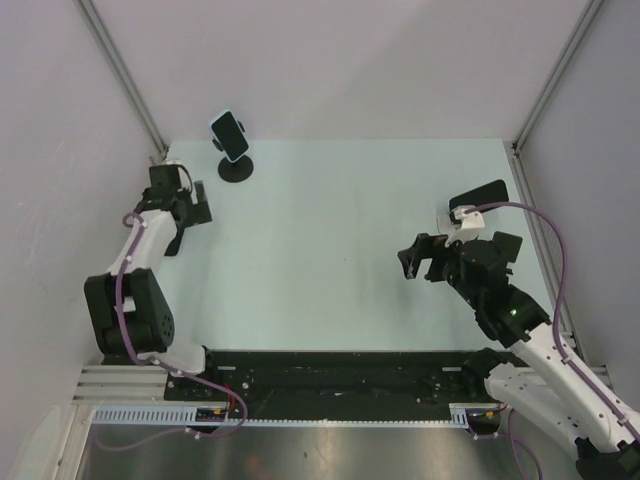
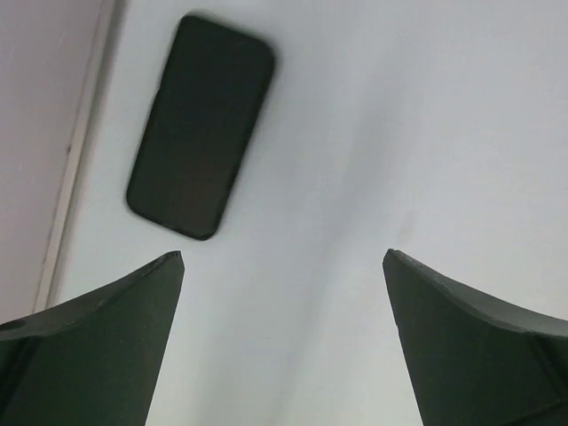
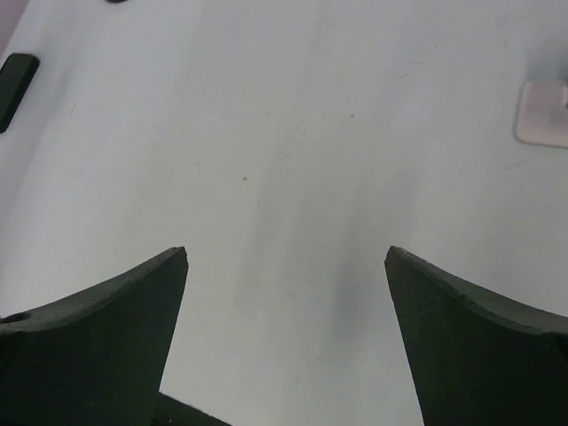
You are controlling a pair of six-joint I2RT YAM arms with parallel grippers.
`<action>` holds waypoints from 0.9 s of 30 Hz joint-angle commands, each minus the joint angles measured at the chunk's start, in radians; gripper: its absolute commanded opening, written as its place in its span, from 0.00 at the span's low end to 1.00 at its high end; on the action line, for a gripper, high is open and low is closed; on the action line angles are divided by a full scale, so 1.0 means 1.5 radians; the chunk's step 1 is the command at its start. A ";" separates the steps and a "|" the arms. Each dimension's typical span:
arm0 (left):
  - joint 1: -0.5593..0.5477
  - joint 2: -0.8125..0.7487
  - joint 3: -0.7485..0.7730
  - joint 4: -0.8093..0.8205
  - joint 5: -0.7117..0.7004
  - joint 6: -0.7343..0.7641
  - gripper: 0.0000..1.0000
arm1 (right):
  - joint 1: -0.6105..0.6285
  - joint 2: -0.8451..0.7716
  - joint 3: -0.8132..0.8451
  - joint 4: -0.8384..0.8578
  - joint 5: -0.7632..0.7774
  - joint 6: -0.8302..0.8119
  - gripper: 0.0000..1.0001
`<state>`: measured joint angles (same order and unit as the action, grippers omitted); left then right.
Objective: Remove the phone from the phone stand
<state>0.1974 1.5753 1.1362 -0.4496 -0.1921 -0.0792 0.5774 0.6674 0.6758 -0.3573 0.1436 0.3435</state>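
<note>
Fingers: left fingers (image 2: 106, 337) and right fingers (image 3: 479, 328) both spread wide, holding nothing, likely ready to approach. Desk (image 1: 340, 250) bears the stand (image 1: 236, 170) at its far-left corner, just beyond the left arm. Phone (image 1: 228, 133) sits propped on it, screen tilted up, long axis running far-left to near-right.

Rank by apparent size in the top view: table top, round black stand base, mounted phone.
1. Pale green table top.
2. Dark light-edged phone.
3. Round black stand base.
Last two look close; the raised phone is nearer the camera, so unsure.
</note>
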 commanded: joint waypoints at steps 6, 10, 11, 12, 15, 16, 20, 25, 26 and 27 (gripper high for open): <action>-0.238 -0.196 0.000 0.008 0.046 0.019 1.00 | -0.098 0.032 0.108 -0.099 0.093 -0.009 1.00; -0.339 -0.252 -0.034 0.007 0.071 0.022 1.00 | -0.170 0.059 0.132 -0.117 0.093 0.009 1.00; -0.352 -0.265 -0.043 0.007 0.075 0.023 1.00 | -0.182 0.062 0.135 -0.120 0.094 0.017 1.00; -0.363 -0.286 -0.051 0.007 0.083 0.023 1.00 | -0.212 0.065 0.136 -0.120 0.096 0.025 1.00; -0.386 -0.325 -0.084 0.008 0.123 0.015 1.00 | -0.256 0.083 0.136 -0.123 0.107 0.029 1.00; -0.390 -0.331 -0.100 0.009 0.136 0.013 1.00 | -0.287 0.092 0.136 -0.124 0.107 0.026 1.00; -0.393 -0.353 -0.143 0.021 0.139 0.020 1.00 | -0.367 0.125 0.136 -0.127 0.097 0.007 1.00; -0.393 -0.367 -0.140 0.028 0.171 0.010 1.00 | -0.425 0.172 0.120 -0.108 0.148 0.011 1.00; -0.393 -0.369 -0.141 0.029 0.173 0.009 1.00 | -0.443 0.190 0.113 -0.099 0.147 0.009 1.00; -0.393 -0.370 -0.142 0.027 0.177 0.008 1.00 | -0.452 0.199 0.109 -0.093 0.135 0.009 1.00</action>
<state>-0.3870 1.0599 0.9253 -0.4366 0.0143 -0.0723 -0.0502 0.9169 0.8413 -0.5446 0.3122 0.3645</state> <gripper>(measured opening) 0.996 0.994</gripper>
